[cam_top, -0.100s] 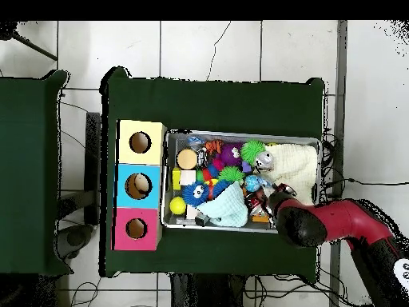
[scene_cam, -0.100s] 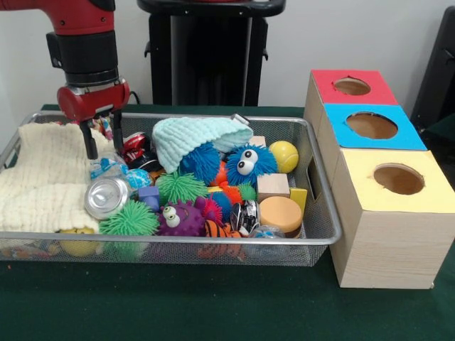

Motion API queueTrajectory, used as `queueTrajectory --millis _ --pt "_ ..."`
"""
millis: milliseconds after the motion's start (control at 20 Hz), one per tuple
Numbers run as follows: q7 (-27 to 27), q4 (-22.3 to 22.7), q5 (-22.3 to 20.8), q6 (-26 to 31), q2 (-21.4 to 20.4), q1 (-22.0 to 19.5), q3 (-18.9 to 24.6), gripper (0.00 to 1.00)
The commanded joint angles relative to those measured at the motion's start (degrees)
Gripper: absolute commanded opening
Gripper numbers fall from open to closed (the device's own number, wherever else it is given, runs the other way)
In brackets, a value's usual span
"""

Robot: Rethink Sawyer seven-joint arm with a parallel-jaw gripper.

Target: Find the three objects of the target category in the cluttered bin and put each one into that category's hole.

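Note:
My gripper (scene_cam, -0.100s: 105,151) hangs open over the back left of the wire bin (scene_cam, -0.100s: 178,241), its two black fingers (scene_cam, -0.100s: 91,145) just above a crumpled plastic bottle (scene_cam, -0.100s: 106,169) and beside a cream cloth (scene_cam, -0.100s: 43,177). Nothing sits between the fingers. A silver can (scene_cam, -0.100s: 106,197) lies in front of the bottle and a red can (scene_cam, -0.100s: 134,145) just to its right. In the overhead view the red arm (cam_top, -0.100s: 319,224) covers the gripper. Three wooden boxes stand beside the bin, with a red-topped hole (scene_cam, -0.100s: 352,86), a blue-topped hole (scene_cam, -0.100s: 371,126) and a yellow-topped hole (scene_cam, -0.100s: 398,179).
The bin also holds a mint cloth (scene_cam, -0.100s: 199,135), a blue furry ball with eyes (scene_cam, -0.100s: 249,163), green spiky balls (scene_cam, -0.100s: 181,186), a purple spiky ball (scene_cam, -0.100s: 178,217), a yellow ball (scene_cam, -0.100s: 284,156), a wooden block (scene_cam, -0.100s: 273,186) and a tan disc (scene_cam, -0.100s: 281,213).

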Motion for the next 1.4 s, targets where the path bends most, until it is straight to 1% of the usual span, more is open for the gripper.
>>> queueTrajectory --millis 50,150,200,450,700,1200,1400 --pt "-15.3 0.5 0.9 6.0 1.4 0.7 2.5 0.0" --pt "-15.7 0.2 1.3 6.9 1.6 1.0 2.5 0.0" --pt "-15.9 0.0 1.5 7.1 1.7 1.1 2.5 1.0" --pt "-16.3 -0.6 1.7 7.9 1.9 1.7 2.3 1.0" --pt "-14.5 -0.8 1.0 7.4 1.5 3.4 1.6 1.0" --pt "-15.2 -0.7 1.3 7.2 1.6 3.3 1.6 1.0" --pt "-14.5 -0.7 1.2 6.9 1.4 3.3 1.2 1.0"
